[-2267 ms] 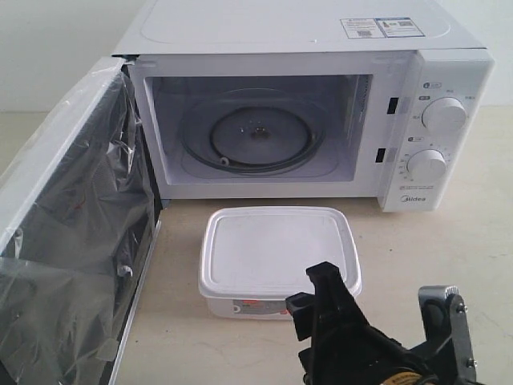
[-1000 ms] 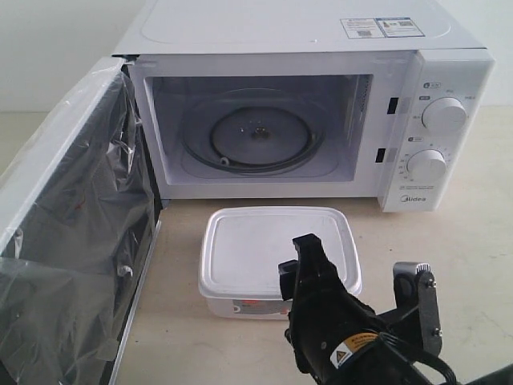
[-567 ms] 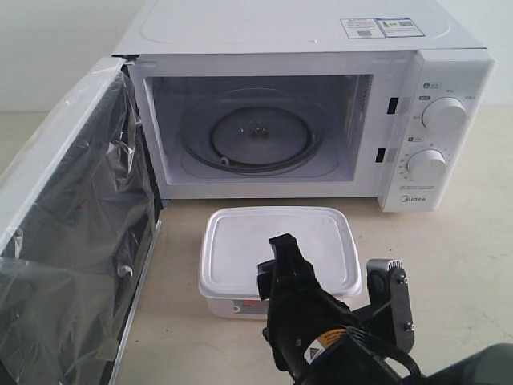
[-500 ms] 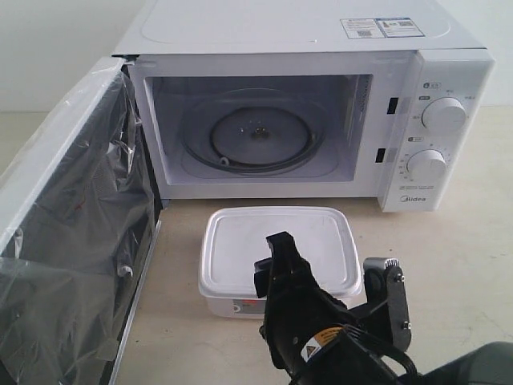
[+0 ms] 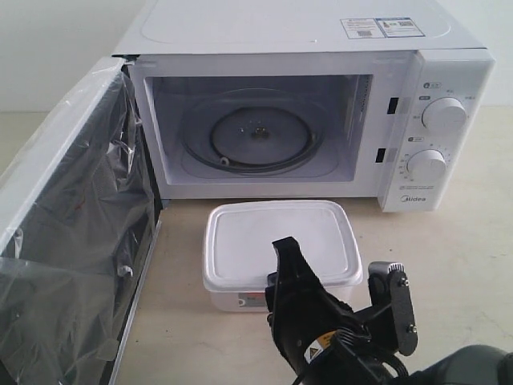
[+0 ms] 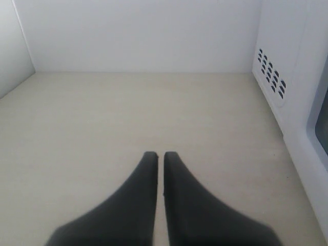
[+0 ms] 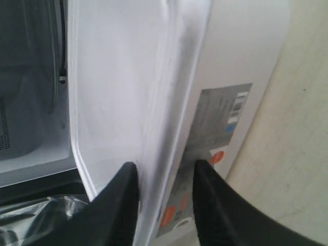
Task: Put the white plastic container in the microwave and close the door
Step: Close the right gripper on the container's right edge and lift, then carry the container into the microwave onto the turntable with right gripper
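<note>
Seen against the pale table (image 5: 473, 241), at 6 o'clock of the open cavity: white plastic container (image 5: 276, 237), lid on, outside the microwave (image 5: 288, 32) and just short of its sill. Whether its base is rested on the table or raised clear cannot be made out. Its near wall is largely covered by the right gripper (image 7: 164, 177). Of the red-and-white label (image 5: 250, 300) only a sliver is shown in the exterior view, and in the right wrist view its print is blurred past reading.

Right gripper, state: fingers closing on the container's near rim. One finger is laid over the lid; the other is seen below the rim in the exterior view. Both are seen straddling the rim in the wrist view. The arm is cut off by the bottom edge at 5 o'clock.

Outside the exterior view altogether: left gripper (image 6: 157, 156). Its fingers are drawn together with a hairline slit between them, and nothing is held. It is shown over bare table, near the microwave's side wall with vent holes (image 6: 270, 70).

At 9 o'clock of the cavity: door (image 5: 72, 241), swung wide and cut off by the left and bottom edges. Its window is veiled by crumpled clear film (image 5: 88, 160); the handle cannot be made out.

Within the cavity: glass turntable (image 5: 256, 132), seen whole.

At 3 o'clock of the cavity: two knobs (image 5: 443, 115), dial markings too small to be read.

At 1 o'clock, on the top panel: stickers (image 5: 382, 27), text illegible.
</note>
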You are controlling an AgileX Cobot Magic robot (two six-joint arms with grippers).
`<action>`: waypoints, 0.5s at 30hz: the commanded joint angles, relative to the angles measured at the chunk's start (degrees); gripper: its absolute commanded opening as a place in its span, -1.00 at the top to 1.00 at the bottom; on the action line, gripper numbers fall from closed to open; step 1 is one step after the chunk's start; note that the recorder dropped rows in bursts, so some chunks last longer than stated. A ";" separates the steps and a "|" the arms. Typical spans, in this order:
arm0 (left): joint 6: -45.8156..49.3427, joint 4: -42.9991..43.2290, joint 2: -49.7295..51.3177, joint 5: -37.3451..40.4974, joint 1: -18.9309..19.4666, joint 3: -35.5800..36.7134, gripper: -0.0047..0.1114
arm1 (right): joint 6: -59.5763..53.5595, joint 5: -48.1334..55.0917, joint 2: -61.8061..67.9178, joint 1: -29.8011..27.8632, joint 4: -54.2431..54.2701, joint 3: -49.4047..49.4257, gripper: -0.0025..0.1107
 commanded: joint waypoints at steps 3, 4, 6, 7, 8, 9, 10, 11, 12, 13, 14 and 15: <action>-0.42 -0.53 -0.10 -0.24 0.06 0.17 0.84 | -3.04 -1.67 0.12 -0.39 0.84 -0.24 0.96; -0.42 -0.53 -0.10 -0.24 0.06 0.17 0.84 | -3.14 -1.67 0.12 -0.39 0.84 -0.24 0.96; -0.42 -0.53 -0.10 -0.24 0.06 0.17 0.84 | -3.14 -1.44 0.12 -0.39 0.71 -0.24 0.96; -0.42 -0.53 -0.10 -0.24 0.06 0.17 0.84 | -3.25 -1.44 0.12 -0.39 0.42 -0.24 0.96; -0.42 -0.53 -0.10 -0.24 0.06 0.17 0.84 | -3.38 -1.44 0.12 -0.39 -0.36 -0.24 0.96; -0.42 -0.53 -0.10 -0.24 0.06 0.17 0.84 | -3.67 -1.55 -0.01 -0.39 -1.04 -0.24 0.96; -0.42 -0.53 -0.10 -0.24 0.06 0.17 0.84 | -3.96 -1.81 -0.15 -0.39 -1.44 -0.24 0.96; -0.42 -0.53 -0.10 -0.24 0.06 0.17 0.84 | -4.05 -2.29 -0.41 -0.28 -1.56 -0.24 0.96; -0.42 -0.53 -0.10 -0.24 0.06 0.17 0.84 | -4.05 -2.40 -0.66 -0.28 -1.56 -0.24 0.96; -0.42 -0.53 -0.10 -0.24 0.06 0.17 0.84 | -4.05 -2.57 -0.94 -0.28 -1.56 -0.24 0.96; -0.42 -0.53 -0.10 -0.24 0.06 0.17 0.84 | -4.24 -2.68 -1.22 -0.28 -1.56 -0.24 0.96; -0.42 -0.53 -0.10 -0.24 0.06 0.17 0.84 | -4.65 -2.68 -1.68 -0.28 -1.35 -0.24 0.96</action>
